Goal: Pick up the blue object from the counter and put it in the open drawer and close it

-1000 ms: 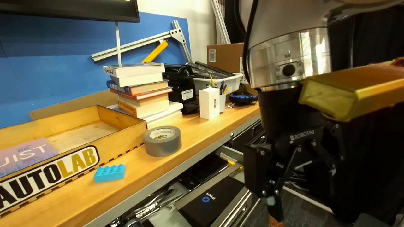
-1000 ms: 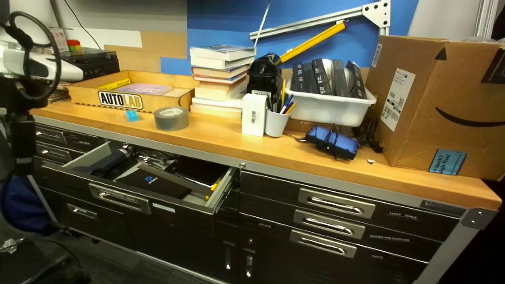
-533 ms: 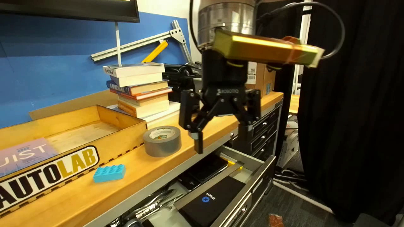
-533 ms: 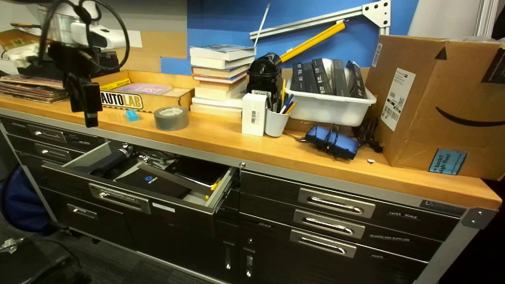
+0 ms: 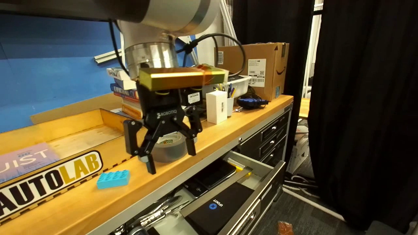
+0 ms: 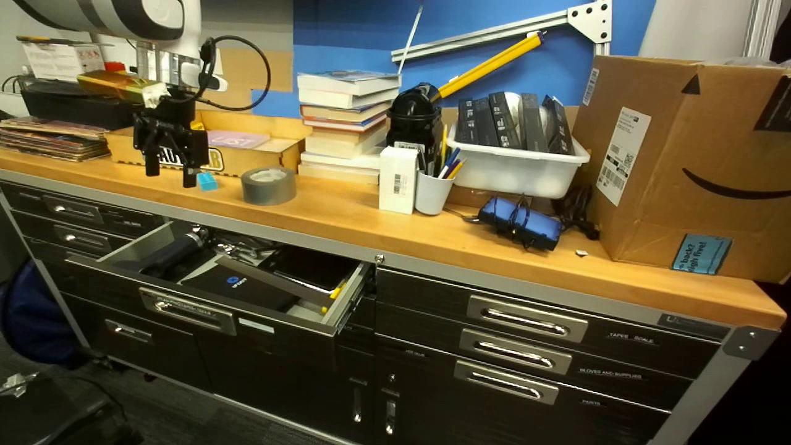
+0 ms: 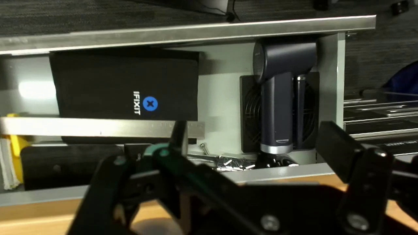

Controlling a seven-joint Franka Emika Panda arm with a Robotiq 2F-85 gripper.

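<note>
On the long light-brown wooden bench (image 6: 334,207) lies the small light-blue plastic block (image 5: 113,179), bumps up and flat side down, so it sits steady. It is in front of the low yellow-brown wooden tray (image 5: 114,149), not inside it, and the tray's wall just behind may get in the way. The fat grey roll of tape (image 6: 270,190) is off to one side, which leaves room.

The black metal pincer (image 5: 171,162) hangs in the air near the block, not touching it. It points down and its jaws are wide, with nothing between them. That looks right for going around a block from above, so picking it up is probably the job now.

Below, the wide dark-grey metal drawer (image 6: 290,337) is pulled out, likely so the block can drop in. In the wrist view, its pale floor shows between the flat black case (image 7: 98,88) and the dark blue-grey tool shaped like a hair dryer (image 7: 277,107). That looks like a good spot for it.
</note>
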